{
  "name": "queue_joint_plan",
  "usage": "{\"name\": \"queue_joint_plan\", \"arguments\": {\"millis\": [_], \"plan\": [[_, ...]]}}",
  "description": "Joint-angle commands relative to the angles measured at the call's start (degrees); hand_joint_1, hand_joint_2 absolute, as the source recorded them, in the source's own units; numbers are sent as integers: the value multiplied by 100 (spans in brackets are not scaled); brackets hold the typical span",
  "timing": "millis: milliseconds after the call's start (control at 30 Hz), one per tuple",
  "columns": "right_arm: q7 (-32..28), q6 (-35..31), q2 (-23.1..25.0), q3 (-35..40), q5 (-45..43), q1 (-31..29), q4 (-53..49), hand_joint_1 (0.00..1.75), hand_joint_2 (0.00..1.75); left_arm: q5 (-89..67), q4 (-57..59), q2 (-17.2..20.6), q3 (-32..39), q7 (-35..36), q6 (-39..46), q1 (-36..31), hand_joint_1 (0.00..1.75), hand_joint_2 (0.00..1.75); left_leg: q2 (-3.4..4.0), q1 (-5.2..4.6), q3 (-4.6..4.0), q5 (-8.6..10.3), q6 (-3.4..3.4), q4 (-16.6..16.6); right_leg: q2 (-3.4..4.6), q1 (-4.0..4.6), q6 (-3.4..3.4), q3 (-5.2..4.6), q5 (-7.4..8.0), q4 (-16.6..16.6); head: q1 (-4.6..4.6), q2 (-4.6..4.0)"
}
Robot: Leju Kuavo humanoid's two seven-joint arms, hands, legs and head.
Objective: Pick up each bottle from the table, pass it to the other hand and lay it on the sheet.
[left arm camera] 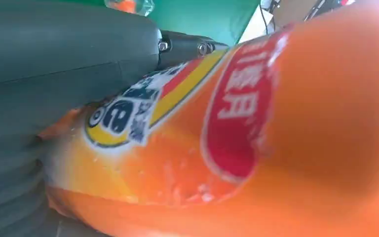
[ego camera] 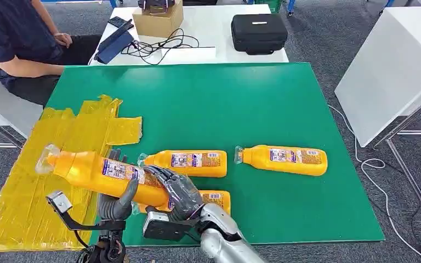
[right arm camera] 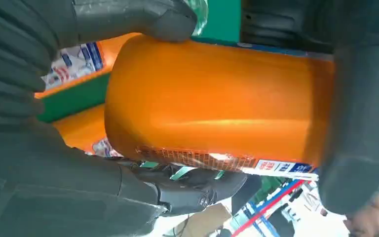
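An orange bottle (ego camera: 96,172) with a clear cap hangs above the table's near left edge, cap pointing left over the yellow sheet (ego camera: 27,192). Both hands grip it: my left hand (ego camera: 116,200) around its middle, my right hand (ego camera: 180,192) around its base. In the left wrist view the bottle's label (left arm camera: 237,113) lies against my left hand (left arm camera: 54,64). In the right wrist view my right hand (right arm camera: 39,168) wraps the bottle's base (right arm camera: 217,98). Three more orange bottles lie on the green table: one (ego camera: 189,162), one (ego camera: 285,159), and one (ego camera: 215,198) partly hidden by my right hand.
The green table (ego camera: 225,98) has free room at its far half. A person (ego camera: 16,38) sits at the far left. Behind stands a white table with a cardboard box (ego camera: 159,21), cables and a black case (ego camera: 259,33). Another white table (ego camera: 394,60) stands at the right.
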Motion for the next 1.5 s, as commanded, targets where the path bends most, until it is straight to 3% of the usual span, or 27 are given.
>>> {"name": "queue_joint_plan", "arguments": {"millis": [33, 167, 200, 233, 267, 967, 1000, 1033, 1233, 1500], "plan": [[-35, 158, -284, 452, 40, 148, 663, 175, 175, 26, -46, 126, 134, 11, 23, -355, 0, 175, -23, 1, 16, 2, 0, -11, -30, 1, 7, 26, -4, -15, 0, 0], [2, 110, -265, 364, 51, 145, 679, 175, 175, 137, 69, 102, 125, -38, -85, -402, 0, 175, -21, -1, 18, 1, 1, -11, -28, -1, 8, 27, -4, -14, 0, 0], [7, 100, -267, 344, 58, 148, 670, 175, 175, 149, 104, 102, 123, -42, -115, -436, 70, 175, -27, 2, 27, -1, 0, -12, -37, 2, 11, 40, -6, -20, 0, 0], [15, 94, -265, 333, 61, 156, 654, 175, 175, 166, 121, 91, 121, -45, -140, -471, 159, 175, -32, 2, 35, -2, 1, -14, -44, 2, 14, 50, -9, -22, 0, 0], [38, 95, -270, 318, 66, 167, 615, 175, 175, 186, 158, 96, 122, -39, -169, -521, 175, 175, -22, 0, 10, 4, 1, -9, -28, 0, 6, 18, -2, -12, 0, 0], [167, 84, -256, 26, 85, 231, 393, 175, 175, 290, 272, 129, 171, -26, -291, -594, 175, 175, -30, 2, 25, 0, 1, -11, -43, 2, 12, 37, -8, -20, 0, 0], [137, 86, -264, -43, 40, 258, 312, 138, 175, 290, 273, 131, 185, -25, -301, -583, 175, 175, -31, 1, 29, -2, 1, -11, -44, 1, 13, 41, -9, -19, 0, 0], [212, 187, -241, -161, -51, 312, 222, 0, 0, 282, 274, 137, 212, -36, -297, -567, 175, 175, -23, 0, 12, 3, 1, -9, -32, 0, 8, 19, -4, -14, 0, 0], [345, 731, -936, -744, -407, 898, -2561, 0, 0, -235, -92, 174, 1056, -249, -78, -375, 175, 175, -17, 3, 20, -7, 2, -2, -28, 3, 14, 31, -8, -13, 0, 0], [400, 862, -923, -797, -374, 954, -2635, 0, 0, -278, -121, 101, 1149, -148, -144, -399, 175, 175, -15, -1, 0, 1, 2, -3, -21, -1, 8, 8, -2, -6, 2, 0]]}}
